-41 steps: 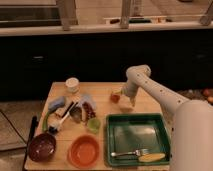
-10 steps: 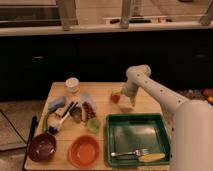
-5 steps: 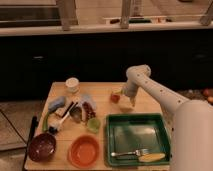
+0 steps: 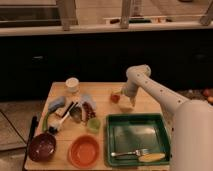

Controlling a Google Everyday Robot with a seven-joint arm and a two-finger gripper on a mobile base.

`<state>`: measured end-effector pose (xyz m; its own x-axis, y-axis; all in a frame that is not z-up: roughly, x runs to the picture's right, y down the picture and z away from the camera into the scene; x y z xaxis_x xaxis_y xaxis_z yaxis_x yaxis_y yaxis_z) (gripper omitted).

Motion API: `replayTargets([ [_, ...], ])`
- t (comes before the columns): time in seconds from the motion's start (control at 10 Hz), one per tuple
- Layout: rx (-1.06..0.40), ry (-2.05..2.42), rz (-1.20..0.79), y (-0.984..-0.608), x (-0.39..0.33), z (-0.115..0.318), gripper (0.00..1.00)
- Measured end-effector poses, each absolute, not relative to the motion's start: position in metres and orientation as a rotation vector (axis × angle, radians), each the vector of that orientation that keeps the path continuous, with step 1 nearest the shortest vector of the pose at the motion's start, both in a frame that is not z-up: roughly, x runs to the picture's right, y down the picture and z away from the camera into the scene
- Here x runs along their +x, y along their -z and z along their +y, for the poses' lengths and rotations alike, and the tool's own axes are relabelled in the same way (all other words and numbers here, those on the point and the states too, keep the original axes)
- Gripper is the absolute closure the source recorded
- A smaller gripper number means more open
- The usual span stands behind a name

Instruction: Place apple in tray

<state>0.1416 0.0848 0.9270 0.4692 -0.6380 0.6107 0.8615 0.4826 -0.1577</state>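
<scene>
Hanging over the far middle of the wooden table (image 4: 102, 92), the gripper (image 4: 122, 96) sits at the end of the white arm (image 4: 156, 91), which bends down from the right. It is just beside the apple (image 4: 115, 98), open and not grasping the fruit. The apple is on the tabletop, outside the tray (image 4: 108, 142), with a band of bare wood between it and the tray's far rim. The tray fills the near right corner, its right rim close to the table edge. Its far half is open floor, and a fork (image 4: 127, 153) and a yellow piece (image 4: 151, 157) lie along the near rim. Leftward stand a green cup (image 4: 93, 125), an orange bowl (image 4: 84, 151), a dark bowl (image 4: 42, 147), a white cup (image 4: 72, 85) and a heap of wrappers and utensils (image 4: 70, 111), whose markings cannot be read.
</scene>
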Motion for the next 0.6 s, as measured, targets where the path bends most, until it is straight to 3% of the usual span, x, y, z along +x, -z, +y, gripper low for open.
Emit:
replayTargets([
  [0.6, -0.490, 0.969, -0.514, -0.9258, 0.1403, 0.0823, 0.20],
])
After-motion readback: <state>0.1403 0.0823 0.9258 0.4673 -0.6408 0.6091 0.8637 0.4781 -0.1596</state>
